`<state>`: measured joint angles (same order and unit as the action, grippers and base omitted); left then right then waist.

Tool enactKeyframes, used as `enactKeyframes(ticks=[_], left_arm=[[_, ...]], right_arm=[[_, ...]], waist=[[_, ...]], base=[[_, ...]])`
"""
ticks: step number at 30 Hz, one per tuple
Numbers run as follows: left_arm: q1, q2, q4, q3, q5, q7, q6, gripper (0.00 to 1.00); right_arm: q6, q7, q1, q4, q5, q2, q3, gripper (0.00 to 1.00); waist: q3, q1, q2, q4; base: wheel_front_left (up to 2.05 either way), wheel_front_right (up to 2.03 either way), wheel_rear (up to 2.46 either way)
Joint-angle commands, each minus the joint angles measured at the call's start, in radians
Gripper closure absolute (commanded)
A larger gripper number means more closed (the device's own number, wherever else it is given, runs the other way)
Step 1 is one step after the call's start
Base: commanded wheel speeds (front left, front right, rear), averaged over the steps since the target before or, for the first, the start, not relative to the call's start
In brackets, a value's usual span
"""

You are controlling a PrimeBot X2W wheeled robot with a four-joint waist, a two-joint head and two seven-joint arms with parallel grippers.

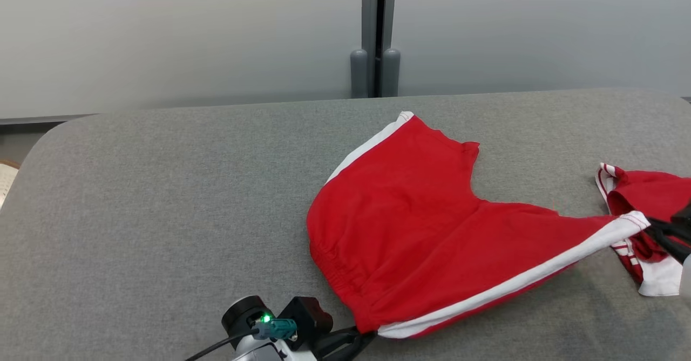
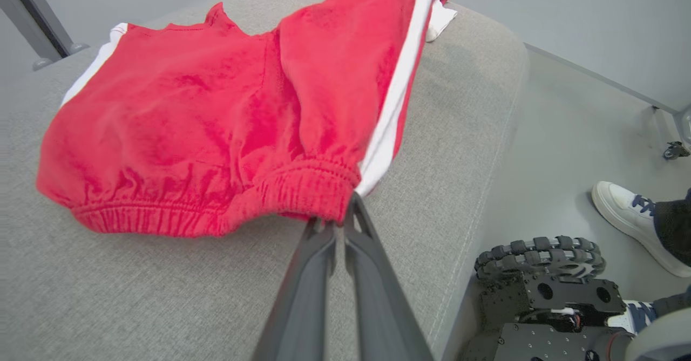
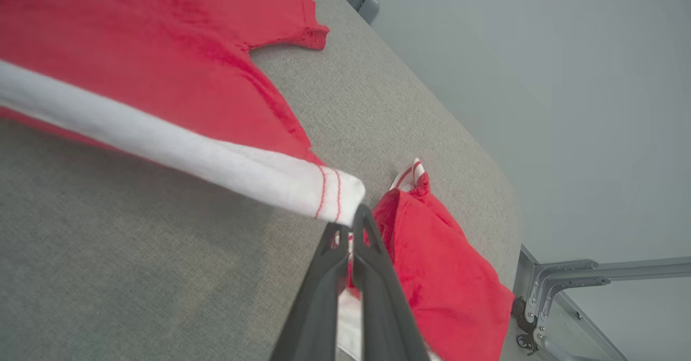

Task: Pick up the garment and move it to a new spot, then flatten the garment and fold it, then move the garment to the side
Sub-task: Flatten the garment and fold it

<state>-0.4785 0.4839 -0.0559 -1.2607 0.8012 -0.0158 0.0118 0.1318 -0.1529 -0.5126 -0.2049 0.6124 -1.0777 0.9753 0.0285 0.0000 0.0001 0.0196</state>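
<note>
The red shorts (image 1: 421, 226) with white side stripes lie on the grey table (image 1: 162, 188), from the centre of the head view out to its right edge. One leg lies flat toward the top of the frame. The other is drawn out into a long point to the right.

The left jaws, at the bottom centre of the head view, are pinched shut on the corner of the elastic waistband, where the white stripe meets the gathered red cloth. In the left wrist view the two dark fingers (image 2: 372, 285) press together on that corner.

The right jaws, at the right edge of the head view, are clamped on the white hem of the drawn-out leg. In the right wrist view the fingers (image 3: 318, 301) meet just under the hem's two lines of red stitching, and the stripe runs taut to the upper left, clear of the table.

A second red and white garment (image 1: 648, 193) lies bunched just behind the right jaws. In the lower right of the left wrist view I see the robot's wheel (image 2: 540, 256) and a person's white shoe (image 2: 626, 210) on the floor.
</note>
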Motion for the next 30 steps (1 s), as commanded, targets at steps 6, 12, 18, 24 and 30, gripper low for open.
enactKeyframes(ticks=[6,12,18,24,30], left_arm=[[-0.044,-0.006,0.031,0.032,0.012,-0.001,-0.005,1.00],[-0.084,-0.034,0.030,0.047,0.037,-0.015,0.016,1.00],[-0.127,-0.095,-0.004,0.077,0.070,-0.006,0.033,1.00],[-0.181,-0.173,-0.077,0.107,0.105,0.006,0.056,1.00],[-0.220,-0.225,-0.146,0.117,0.118,0.027,0.077,1.00]], right_arm=[[-0.002,-0.041,-0.041,0.047,-0.040,-0.001,-0.051,1.00],[-0.002,-0.076,-0.139,0.032,-0.057,0.011,-0.038,1.00],[-0.002,-0.102,-0.285,-0.023,-0.056,0.023,0.022,1.00],[-0.002,-0.128,-0.448,-0.094,-0.042,0.033,0.093,1.00],[-0.002,-0.133,-0.570,-0.156,-0.036,0.050,0.157,1.00]], waist=[[0.036,0.0000,-0.0001,0.068],[0.068,0.0000,-0.0001,0.151],[0.127,0.0000,-0.0001,0.232],[0.203,0.0000,-0.0001,0.294],[0.260,0.0000,-0.0001,0.330]], base=[[0.00,0.00,0.00],[0.00,0.00,0.00],[0.00,0.00,0.00],[0.00,0.00,0.00],[0.00,0.00,0.00]])
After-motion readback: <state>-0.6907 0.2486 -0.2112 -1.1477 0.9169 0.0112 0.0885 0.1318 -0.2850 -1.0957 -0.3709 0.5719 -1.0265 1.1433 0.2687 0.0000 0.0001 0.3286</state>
